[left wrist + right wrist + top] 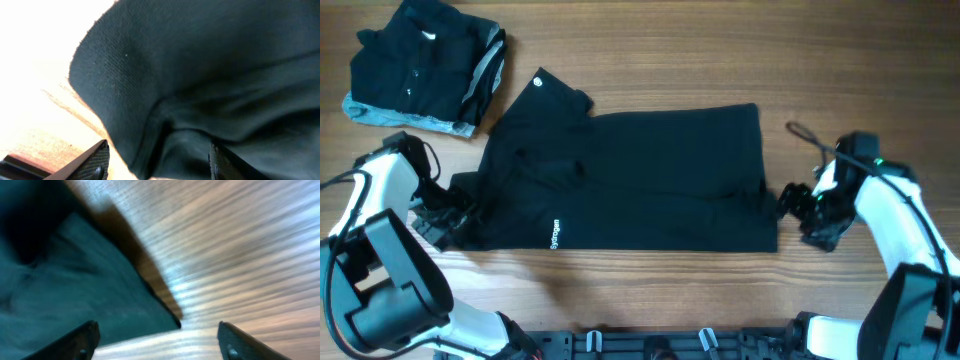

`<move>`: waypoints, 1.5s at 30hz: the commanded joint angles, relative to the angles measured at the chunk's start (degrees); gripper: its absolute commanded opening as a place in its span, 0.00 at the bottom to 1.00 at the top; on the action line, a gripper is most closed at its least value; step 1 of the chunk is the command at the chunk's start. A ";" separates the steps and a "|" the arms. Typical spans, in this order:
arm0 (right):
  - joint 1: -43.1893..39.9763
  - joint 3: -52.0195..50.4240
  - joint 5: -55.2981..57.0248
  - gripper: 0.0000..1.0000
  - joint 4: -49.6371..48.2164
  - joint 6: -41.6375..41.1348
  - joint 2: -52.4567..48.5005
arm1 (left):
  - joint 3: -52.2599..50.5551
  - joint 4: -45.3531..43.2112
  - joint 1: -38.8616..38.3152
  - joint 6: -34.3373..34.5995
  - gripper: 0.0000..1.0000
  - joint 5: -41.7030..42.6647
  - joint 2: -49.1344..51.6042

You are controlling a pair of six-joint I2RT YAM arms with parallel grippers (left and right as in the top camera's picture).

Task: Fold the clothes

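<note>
The black shirt (640,175) lay across the middle of the table (650,50), long axis left-right, collar toward the left edge. The folded stack (425,65) sat at the far-left corner. The left gripper (159,150) stood apart around the cloth, and the right gripper (157,327) stood apart by the hem.

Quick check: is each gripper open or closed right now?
Left gripper: open, straddling the shirt edge.
Right gripper: open, holding nothing.
</note>
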State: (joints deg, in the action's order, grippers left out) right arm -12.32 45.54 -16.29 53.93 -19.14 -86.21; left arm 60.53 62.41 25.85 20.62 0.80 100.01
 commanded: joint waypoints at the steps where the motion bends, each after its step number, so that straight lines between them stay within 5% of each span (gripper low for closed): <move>1: -0.07 -6.80 -13.86 0.71 -5.88 3.21 -1.44 | 4.66 1.46 0.26 -0.92 0.64 1.36 -4.94; 3: -0.07 -9.77 -12.70 0.62 -8.37 2.25 -1.44 | 6.93 3.10 0.26 -0.92 0.65 1.38 -7.56; 6: -0.09 -10.71 -9.33 0.19 -10.10 -0.63 -1.40 | 8.33 3.52 0.26 -0.92 0.65 2.25 -10.62; 7: -0.11 -10.14 -7.63 0.11 -10.40 -1.62 -1.27 | 8.50 3.37 0.26 -0.92 0.65 2.93 -11.82; 11: -2.56 -4.61 5.25 0.04 -3.69 -8.07 -1.16 | 8.50 3.21 0.26 -0.94 0.66 3.06 -15.06; 13: -3.91 -2.67 6.47 0.10 -1.60 -7.82 -1.05 | 8.50 3.26 -0.04 -1.77 0.66 3.82 -15.67; 15: -5.03 -0.59 6.23 0.65 0.96 -6.32 -0.87 | 8.50 3.06 -1.38 -3.93 0.66 6.27 -15.69; 16: -5.07 0.83 6.29 0.69 2.56 -5.99 -0.87 | 8.50 2.67 -2.54 -3.96 0.66 6.25 -15.69; 23: -5.14 17.42 6.36 0.72 11.34 -4.31 0.70 | 10.64 -6.64 -12.52 -7.02 0.73 8.63 -15.69; 28: -5.11 30.73 -15.47 0.71 9.35 14.40 1.09 | 11.04 -25.66 -20.28 -8.70 0.76 9.68 -13.42; 37: -5.11 30.95 -19.56 0.73 7.80 12.92 1.09 | 11.06 -57.55 -26.01 -11.47 0.75 8.52 13.51; 45: -5.11 30.86 -19.30 0.74 8.04 12.92 1.09 | 11.06 -71.10 -26.40 -12.09 0.83 3.65 25.00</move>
State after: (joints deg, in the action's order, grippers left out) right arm -17.26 76.01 -34.50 61.95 -7.38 -85.67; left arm 71.42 -6.11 -0.23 10.04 5.98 121.30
